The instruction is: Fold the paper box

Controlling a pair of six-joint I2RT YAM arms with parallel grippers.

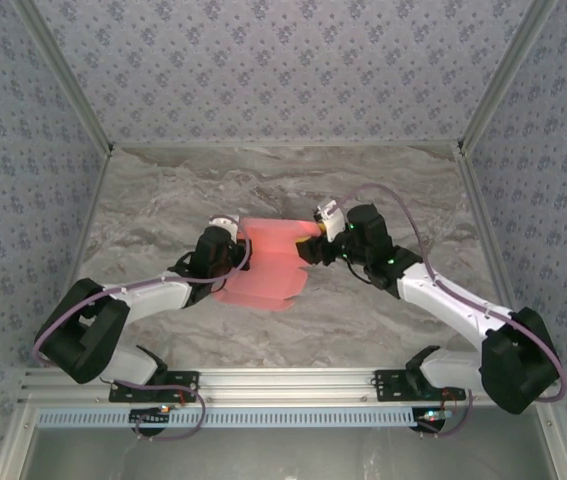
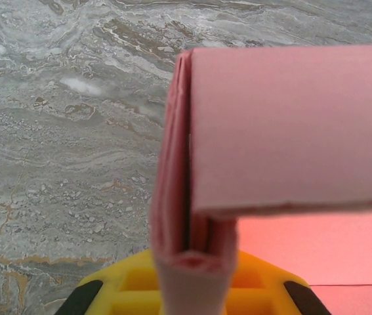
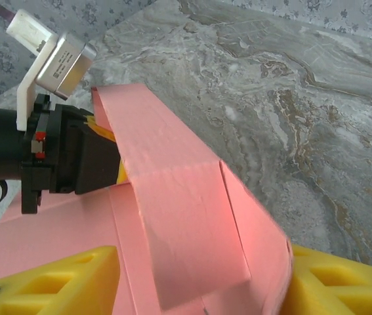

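Plain salmon-pink paper box (image 1: 266, 262), part-folded, is held mid-table over the marble tabletop (image 1: 163, 200): left gripper (image 1: 233, 248) pinches its left fold tight, right gripper (image 3: 202, 285) straddles the right flap, fingers wide.

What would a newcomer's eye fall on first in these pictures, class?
The salmon-pink paper box catches the eye first, a partly folded sheet at the middle of the grey marbled table. The left gripper is shut on its doubled-over left edge. From the other side, the right gripper has its yellow fingers on either side of a raised flap.
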